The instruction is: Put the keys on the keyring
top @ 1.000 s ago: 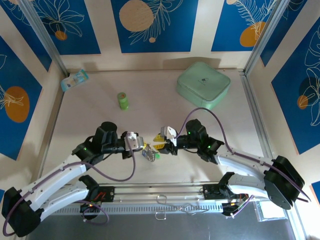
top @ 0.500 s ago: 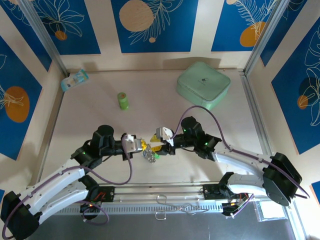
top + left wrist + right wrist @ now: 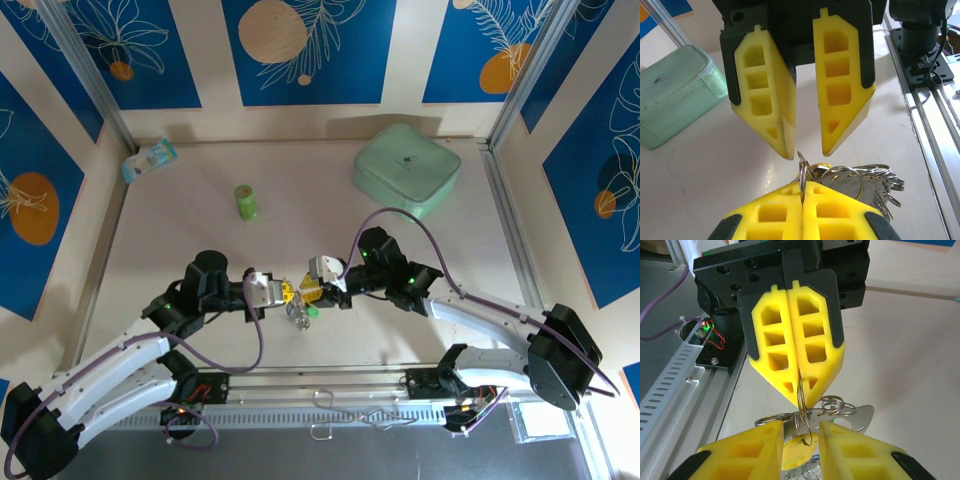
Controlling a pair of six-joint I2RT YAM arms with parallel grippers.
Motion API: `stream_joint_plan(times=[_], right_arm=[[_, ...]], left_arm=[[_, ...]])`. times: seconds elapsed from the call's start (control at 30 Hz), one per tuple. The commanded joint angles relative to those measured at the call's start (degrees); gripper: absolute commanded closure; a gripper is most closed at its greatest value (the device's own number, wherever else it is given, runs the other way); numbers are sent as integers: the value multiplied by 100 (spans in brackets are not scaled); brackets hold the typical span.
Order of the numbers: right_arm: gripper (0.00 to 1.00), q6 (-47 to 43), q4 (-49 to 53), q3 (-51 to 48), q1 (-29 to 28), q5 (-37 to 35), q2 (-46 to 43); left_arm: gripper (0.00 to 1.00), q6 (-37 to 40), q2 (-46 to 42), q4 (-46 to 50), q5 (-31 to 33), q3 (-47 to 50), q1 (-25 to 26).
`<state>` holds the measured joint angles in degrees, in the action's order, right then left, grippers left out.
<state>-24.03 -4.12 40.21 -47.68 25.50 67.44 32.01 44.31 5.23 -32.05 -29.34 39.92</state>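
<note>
Silver keyring [image 3: 802, 172] rim pinched by left hand [image 3: 802, 188], right hand [image 3: 807, 151] agape.

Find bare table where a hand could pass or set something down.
Free: between the bottle and the case; between the packet and the left arm. Crowded: near middle, where the left pincer, shut on the keyring, meets the open right pincer.
</note>
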Motion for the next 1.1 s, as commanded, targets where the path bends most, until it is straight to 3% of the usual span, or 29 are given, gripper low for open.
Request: stream_joint_plan(times=[0.0,0.27,0.53,0.67,0.8,1.07], right_arm=[[73,-112,223,213,-48,18,75],[96,-166,299,269,-26,23,42],[99,-67,278,178,140,50,334],[92,27,7,134,-51,-18,550],[69,171,-500,-127,-19,-141,230],[67,171,-678,-254,-3,-86,-63]], left_arm=[[100,143,-45,-217,-302,-93,33],[100,156,-28,-191,-320,-142,33],[100,-602,-15,-1216,-495,17,33],[100,-911,-24,-1795,-415,186,33],[100,-889,-35,-1640,-377,181,33],[100,-951,-68,-1640,-414,281,29]])
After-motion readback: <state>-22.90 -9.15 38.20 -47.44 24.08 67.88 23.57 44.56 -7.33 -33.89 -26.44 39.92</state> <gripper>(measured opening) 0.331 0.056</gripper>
